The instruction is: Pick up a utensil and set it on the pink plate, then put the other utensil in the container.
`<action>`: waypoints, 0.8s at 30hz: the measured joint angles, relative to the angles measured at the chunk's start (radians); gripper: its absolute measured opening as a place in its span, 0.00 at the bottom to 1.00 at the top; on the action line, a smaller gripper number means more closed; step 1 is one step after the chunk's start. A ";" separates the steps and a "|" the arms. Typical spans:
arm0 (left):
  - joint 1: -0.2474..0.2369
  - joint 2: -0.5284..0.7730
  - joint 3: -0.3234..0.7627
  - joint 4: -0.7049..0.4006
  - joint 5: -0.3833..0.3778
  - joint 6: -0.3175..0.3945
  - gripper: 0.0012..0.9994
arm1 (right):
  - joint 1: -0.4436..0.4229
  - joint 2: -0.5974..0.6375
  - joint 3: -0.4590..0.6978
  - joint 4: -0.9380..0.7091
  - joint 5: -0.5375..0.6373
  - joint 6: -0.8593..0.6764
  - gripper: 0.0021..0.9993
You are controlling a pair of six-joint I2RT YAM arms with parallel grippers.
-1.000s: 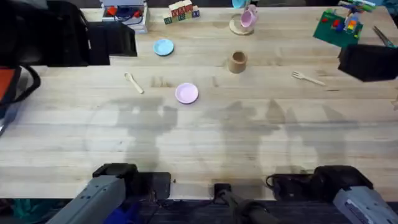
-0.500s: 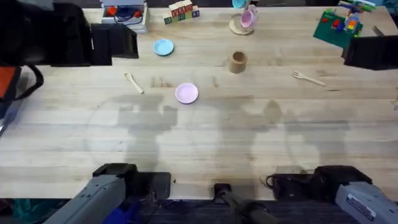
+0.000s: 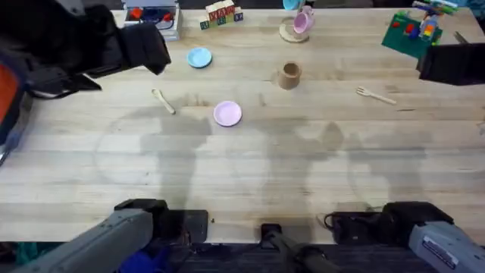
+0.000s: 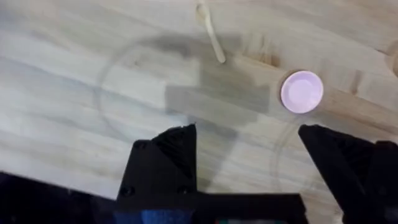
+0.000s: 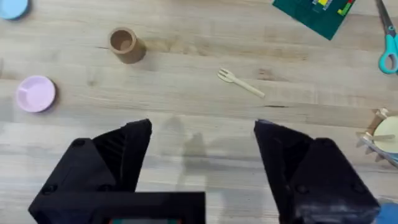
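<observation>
The small wooden spoon [image 3: 162, 101] lies on the table left of the pink plate [image 3: 227, 114]. The tan cup [image 3: 289, 76] stands behind and to the right of the plate, and the wooden fork [image 3: 375, 95] lies farther right. My left arm [image 3: 91, 42] hangs high over the back left, dark and blurred. Its gripper [image 4: 249, 155] is open and empty, with the spoon [image 4: 211, 31] and pink plate [image 4: 301, 92] far below it. My right arm [image 3: 453, 63] is raised at the right edge. Its gripper [image 5: 202, 149] is open high up, well to the right of the fork [image 5: 241, 83] and cup [image 5: 126, 45].
A light blue plate [image 3: 199, 58] sits behind the spoon. A pink mug [image 3: 301, 23] on a coaster, toy blocks [image 3: 221, 14] and a green brick board [image 3: 413, 32] line the back edge. Scissors [image 5: 388, 43] lie at the far right.
The left arm has swung so its dark tip now reaches farther right and lower, nearer the spoon. The right arm rose slightly a second ago and has since held still.
</observation>
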 joint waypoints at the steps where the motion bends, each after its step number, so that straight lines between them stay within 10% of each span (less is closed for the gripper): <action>1: 0.000 0.022 0.000 -0.010 -0.001 -0.027 0.99 | 0.000 0.000 0.000 0.000 0.000 0.000 1.00; 24: 0.034 0.400 0.000 0.082 -0.043 -0.192 0.99 | 0.000 0.000 0.000 0.000 0.000 0.000 1.00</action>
